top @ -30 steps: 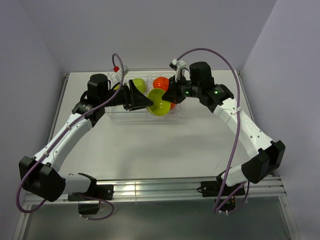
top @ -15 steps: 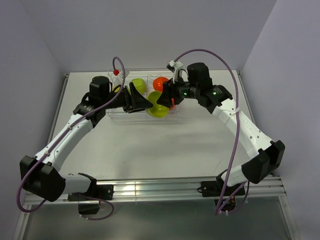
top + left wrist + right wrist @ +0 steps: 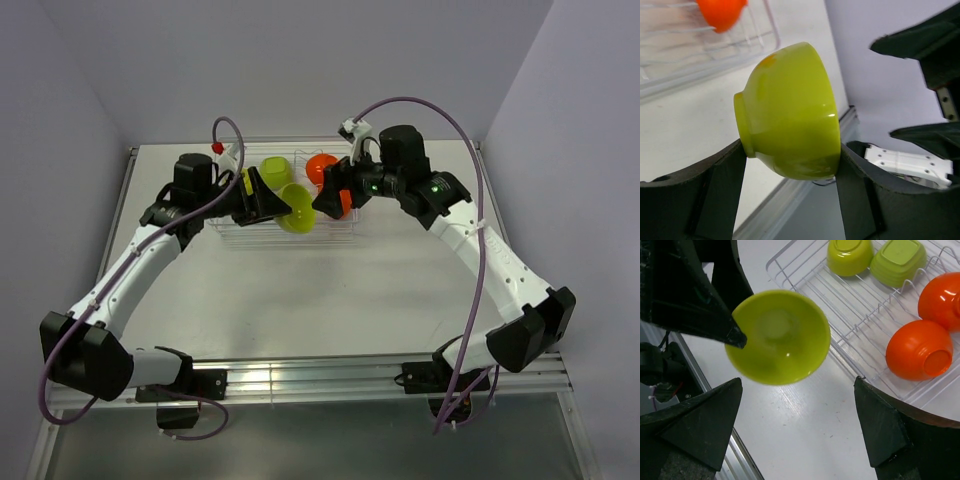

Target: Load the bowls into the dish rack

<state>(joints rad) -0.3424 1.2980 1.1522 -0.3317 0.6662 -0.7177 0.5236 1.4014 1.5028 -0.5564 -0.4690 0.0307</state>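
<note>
A lime-green bowl point(image 3: 790, 110) lies on its side between my left gripper's point(image 3: 791, 146) fingers, which press on its base and rim. From above, that bowl point(image 3: 297, 208) hangs over the front of the dish rack point(image 3: 330, 235), with the left gripper point(image 3: 275, 200) shut on it. My right gripper point(image 3: 330, 197) stands wide open just right of it, touching nothing. In the right wrist view the held bowl point(image 3: 777, 337) faces the open right gripper point(image 3: 798, 390). The wire dish rack point(image 3: 850, 305) holds two lime-green bowls point(image 3: 850, 255) and two orange bowls point(image 3: 920, 350).
The rack stands at the back of the white table point(image 3: 300, 300), close to the rear wall. Both arms meet over its front edge. A metal rail point(image 3: 320, 375) runs along the near edge by the arm bases.
My right gripper has opened wide and let go of the lime-green bowl. The left gripper keeps the bowl and has carried it a little to the left, over the rack's front.
</note>
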